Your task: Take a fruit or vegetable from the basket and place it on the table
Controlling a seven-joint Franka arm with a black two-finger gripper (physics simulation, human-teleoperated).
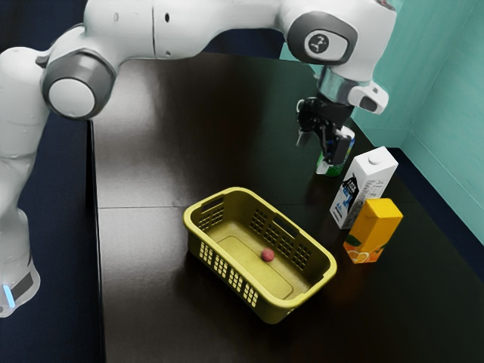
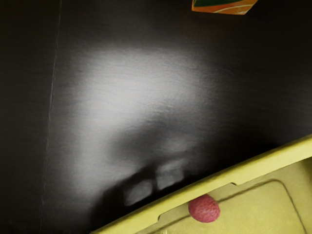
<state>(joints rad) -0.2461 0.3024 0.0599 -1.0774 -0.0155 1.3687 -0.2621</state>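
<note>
Yellow plastic basket (image 1: 194, 238), oblong with slotted sides, sits upright on the dark brown, faintly grained table (image 1: 144, 265). Task item: a small round pinkish-red fruit with bumpy skin (image 1: 268, 255) (lychee-ish, going by the texture), lying on the basket's floor, near its long wall on the cartons' side. Can't tell if it touches that wall. Wrist view has the fruit too, just inside the basket's rim.

Black two-finger gripper (image 1: 312, 153) is up in the air past the basket, on the side away from the exterior camera, tips pointing down. Claw is spread, gap between the two fingertips, nothing pinched. It's well apart from the fruit.

Other stuff, all placed off the basket: orange juice carton with fruit print (image 1: 376, 231), upright, near the basket toward the exterior view's right. White milk carton with black and blue print and a round cap (image 1: 368, 185), upright, a bit farther from the basket, just beside the juice carton. Green can with a pale top (image 1: 333, 164), farther still from the basket, partly hidden behind the gripper. A thin straight seam runs across the table and passes behind the basket's far side.
</note>
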